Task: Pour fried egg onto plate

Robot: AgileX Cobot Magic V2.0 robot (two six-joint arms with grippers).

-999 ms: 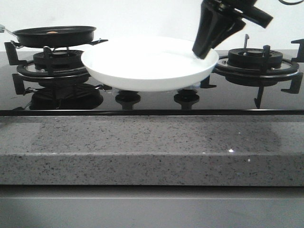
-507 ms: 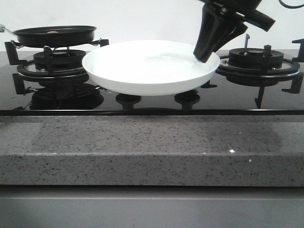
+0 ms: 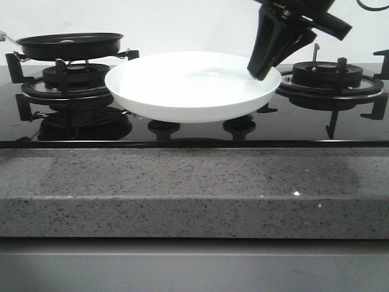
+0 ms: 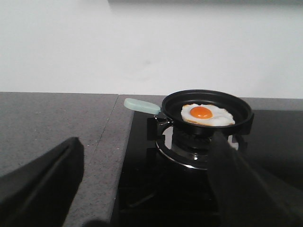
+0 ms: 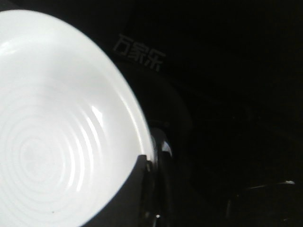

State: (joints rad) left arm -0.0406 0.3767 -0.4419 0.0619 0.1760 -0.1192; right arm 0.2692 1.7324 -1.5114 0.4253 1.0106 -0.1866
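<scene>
Over the hob, clamping right gripper [image 3: 260,73] on white plate [image 3: 182,91] rim, keeping it level; left gripper [image 4: 142,189] gaping.

Right gripper [image 3: 262,72] reaches down from upper right in the front view, fingers pointing down and slightly left, clamped on the plate [image 3: 191,85] at its right rim, holding it raised and level. Left gripper [image 4: 142,189] out of the front view; its two dark fingers [image 4: 40,182] spread wide apart, holding nothing.
</scene>
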